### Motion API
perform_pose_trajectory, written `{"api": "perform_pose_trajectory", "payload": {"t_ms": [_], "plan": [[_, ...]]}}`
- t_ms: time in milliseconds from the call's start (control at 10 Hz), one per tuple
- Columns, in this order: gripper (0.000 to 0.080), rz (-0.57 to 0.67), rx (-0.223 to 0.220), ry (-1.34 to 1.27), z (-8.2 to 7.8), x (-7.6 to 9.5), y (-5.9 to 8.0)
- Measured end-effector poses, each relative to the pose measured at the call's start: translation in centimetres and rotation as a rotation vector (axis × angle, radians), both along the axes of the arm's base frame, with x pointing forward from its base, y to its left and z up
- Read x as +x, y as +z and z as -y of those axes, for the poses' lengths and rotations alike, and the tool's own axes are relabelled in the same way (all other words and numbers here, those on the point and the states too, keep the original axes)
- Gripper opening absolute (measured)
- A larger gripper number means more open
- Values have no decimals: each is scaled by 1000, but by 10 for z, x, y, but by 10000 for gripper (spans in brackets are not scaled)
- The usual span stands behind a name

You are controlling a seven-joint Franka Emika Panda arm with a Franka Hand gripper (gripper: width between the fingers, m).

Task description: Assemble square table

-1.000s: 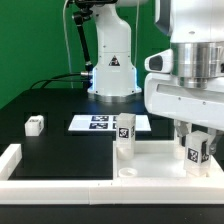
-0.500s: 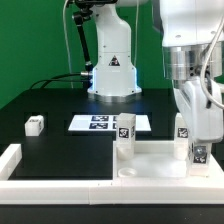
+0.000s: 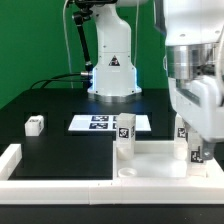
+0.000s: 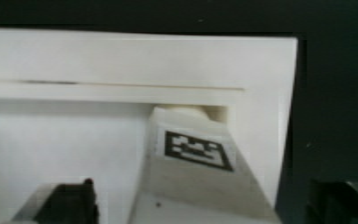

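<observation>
In the wrist view I see the fingers (image 4: 69,203) wide, a tagged leg (image 4: 197,150) between them, untouched, upright on the tabletop (image 4: 51,140). Only the exterior view shows a loose leg (image 3: 35,124) far from them.

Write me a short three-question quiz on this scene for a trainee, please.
1. True or false: a loose leg sits on the black table, apart from the tabletop.
2. Where does the marker board lie? A) on the tabletop; B) flat on the black table, beyond the tabletop; C) in the end effector.
3. In the wrist view, what stands between the end effector's fingers, with a gap on each side?

Key: 1 true; 2 B; 3 a tagged leg.
</observation>
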State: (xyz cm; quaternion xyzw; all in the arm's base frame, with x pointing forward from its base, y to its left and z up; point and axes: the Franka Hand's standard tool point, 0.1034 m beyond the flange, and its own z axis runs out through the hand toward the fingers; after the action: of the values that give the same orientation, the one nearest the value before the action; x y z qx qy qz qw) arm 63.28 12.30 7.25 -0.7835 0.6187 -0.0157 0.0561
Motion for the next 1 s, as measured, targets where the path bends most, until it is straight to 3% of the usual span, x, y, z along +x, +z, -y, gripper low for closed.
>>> {"api": "perform_pose_trajectory", "payload": {"t_ms": [100, 500, 600, 800, 1000], "plan": [[636, 7, -17, 111, -4, -1, 0], [649, 26, -49, 413, 1, 0, 0], [649, 38, -88, 641, 3, 1, -1], [649, 56, -126, 941, 3, 1, -1], [649, 55, -125, 927, 4, 1, -1]]}}
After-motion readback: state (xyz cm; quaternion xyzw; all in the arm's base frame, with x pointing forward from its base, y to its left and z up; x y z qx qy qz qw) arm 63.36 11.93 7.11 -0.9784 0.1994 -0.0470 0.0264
